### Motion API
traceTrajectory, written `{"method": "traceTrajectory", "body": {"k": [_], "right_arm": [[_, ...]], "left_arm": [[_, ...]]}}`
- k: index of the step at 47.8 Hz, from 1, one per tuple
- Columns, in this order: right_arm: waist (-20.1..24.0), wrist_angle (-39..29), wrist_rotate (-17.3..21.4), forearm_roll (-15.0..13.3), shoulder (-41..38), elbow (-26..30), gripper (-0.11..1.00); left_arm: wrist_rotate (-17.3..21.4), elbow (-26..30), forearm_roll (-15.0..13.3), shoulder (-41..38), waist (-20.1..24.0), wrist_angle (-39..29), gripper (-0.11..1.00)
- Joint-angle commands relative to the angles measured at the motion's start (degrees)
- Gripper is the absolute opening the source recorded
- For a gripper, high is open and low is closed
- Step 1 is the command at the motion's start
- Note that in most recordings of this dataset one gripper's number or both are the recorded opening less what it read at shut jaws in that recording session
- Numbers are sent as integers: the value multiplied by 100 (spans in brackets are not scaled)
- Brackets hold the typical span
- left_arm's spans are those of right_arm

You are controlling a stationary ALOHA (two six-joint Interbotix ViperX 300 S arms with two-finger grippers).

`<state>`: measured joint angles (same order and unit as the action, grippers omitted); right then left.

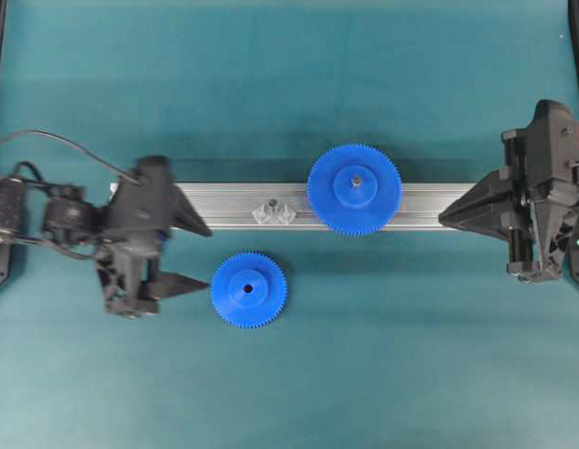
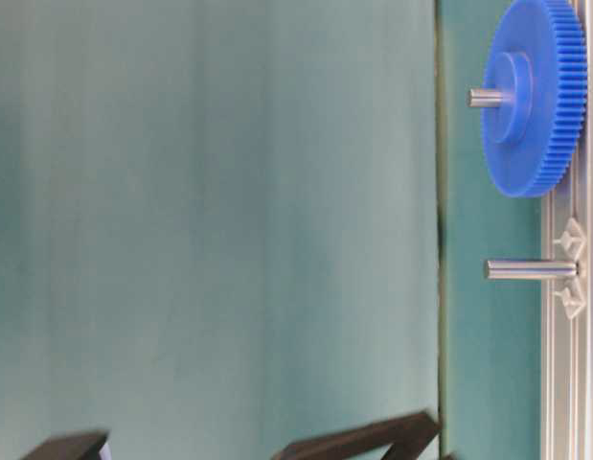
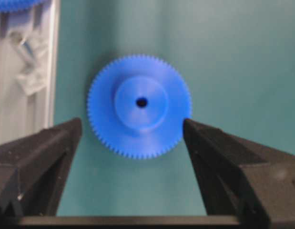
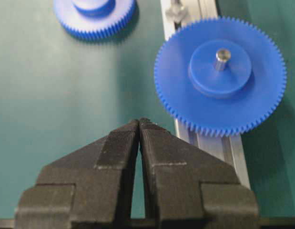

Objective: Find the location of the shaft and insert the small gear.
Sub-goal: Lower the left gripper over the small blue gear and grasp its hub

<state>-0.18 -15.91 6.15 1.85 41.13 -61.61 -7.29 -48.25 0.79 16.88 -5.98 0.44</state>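
Left gripper (image 3: 133,126) spread wide, empty, toothed blue plastic small gear (image 3: 139,105) flat between its black fingers (image 3: 40,160)

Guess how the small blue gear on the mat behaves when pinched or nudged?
The small gear looks like moulded plastic, so probably stiff and light. Lying flat, it should slide rather than roll. Its toothed rim probably gives the open left pincer decent bite.

Looks straight down from overhead on the whole green mat (image 1: 289,94), rail (image 1: 233,206) running left to right, an arm at either end. Sits at table level, turned on its side, close to the shaft (image 2: 531,269) and larger gear (image 2: 531,96). Ride close on the wrists, facing inward: left onto the small gear (image 3: 139,106), right onto the larger gear, sharing the small gear and the rail.
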Motion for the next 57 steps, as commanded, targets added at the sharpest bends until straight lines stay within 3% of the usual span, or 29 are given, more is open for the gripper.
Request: {"method": "traceTrajectory", "body": {"k": [1,26,57], "right_arm": [[-26,-9,44,0,-9,132,13],[-35,-35,44,0,-9,62,13],[-35,26,44,-9,79,-105,13]], "left_arm": [[0,343,18,-325,-44,18,88],[62,1336,18,-1854,-44,-510,88],[62,1652,18,-2373,-158,-993,92]]}}
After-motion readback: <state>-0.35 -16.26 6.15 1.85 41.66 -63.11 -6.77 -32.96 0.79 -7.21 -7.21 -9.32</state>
